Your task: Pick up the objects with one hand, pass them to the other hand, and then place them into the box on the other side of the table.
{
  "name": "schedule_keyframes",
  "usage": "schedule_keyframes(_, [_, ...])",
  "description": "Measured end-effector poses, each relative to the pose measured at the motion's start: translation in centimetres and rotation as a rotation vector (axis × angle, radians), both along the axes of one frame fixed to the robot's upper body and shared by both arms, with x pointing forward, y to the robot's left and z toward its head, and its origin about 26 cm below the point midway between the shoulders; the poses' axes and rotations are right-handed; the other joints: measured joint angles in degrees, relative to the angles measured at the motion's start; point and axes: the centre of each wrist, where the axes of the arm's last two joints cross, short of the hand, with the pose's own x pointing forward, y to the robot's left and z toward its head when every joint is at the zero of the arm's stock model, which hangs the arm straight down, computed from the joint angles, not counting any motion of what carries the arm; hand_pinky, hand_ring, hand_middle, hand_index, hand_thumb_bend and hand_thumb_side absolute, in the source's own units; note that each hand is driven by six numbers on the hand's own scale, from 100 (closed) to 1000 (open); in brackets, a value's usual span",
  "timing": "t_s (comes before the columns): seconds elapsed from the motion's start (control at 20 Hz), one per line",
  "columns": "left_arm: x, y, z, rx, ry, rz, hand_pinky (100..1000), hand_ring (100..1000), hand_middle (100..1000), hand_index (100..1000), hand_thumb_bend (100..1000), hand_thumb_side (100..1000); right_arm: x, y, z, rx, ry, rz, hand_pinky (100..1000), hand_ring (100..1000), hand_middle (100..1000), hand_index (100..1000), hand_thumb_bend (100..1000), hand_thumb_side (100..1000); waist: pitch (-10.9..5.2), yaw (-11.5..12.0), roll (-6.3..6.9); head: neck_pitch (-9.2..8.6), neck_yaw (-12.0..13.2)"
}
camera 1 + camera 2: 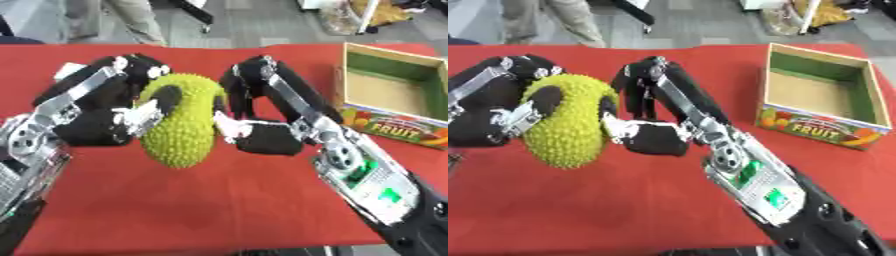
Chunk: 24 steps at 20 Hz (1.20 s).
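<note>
Here the left hand [114, 117] curls around the spiky green fruit [182, 122] held above the red table [219, 200], the right hand [254, 135] closing on its flank; seemingly bulky and rigid, it suits a mid-body grasp.

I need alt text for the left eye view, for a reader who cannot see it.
Both robot hands, left hand and right hand, hold a spiky green fruit above a red table. An open cardboard box with a fruit picture stands on the table at the right.
</note>
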Motion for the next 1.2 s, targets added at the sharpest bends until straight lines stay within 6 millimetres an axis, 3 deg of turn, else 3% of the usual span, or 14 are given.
schedule_keyframes(0.15, [0.0,0.2,0.1,-0.001,-0.012,0.01,783,582,556,658,100,658,0.0,0.0,0.0,0.011,-0.002,0.005,233,355,320,307,100,275,0.0,-0.06,0.0,0.0,0.0])
schedule_keyframes(0.5, [0.3,1.7,0.6,-0.029,-0.074,0.117,801,638,625,727,100,780,0.2,-0.4,0.3,0.03,-0.023,0.006,243,361,322,307,100,258,0.0,-0.31,0.0,0.0,-0.08])
schedule_keyframes(0.8, [0.7,3.4,1.7,-0.077,-0.152,0.259,812,675,670,757,180,781,0.6,-0.9,0.6,0.054,-0.043,-0.012,247,362,323,307,100,242,0.0,-0.42,0.0,0.0,-0.2])
schedule_keyframes(1.2, [0.8,6.8,2.8,-0.138,-0.245,0.495,804,660,654,751,156,748,1.3,-2.9,0.7,0.092,-0.074,-0.119,254,363,323,307,100,220,0.0,-0.63,0.0,0.0,-0.72])
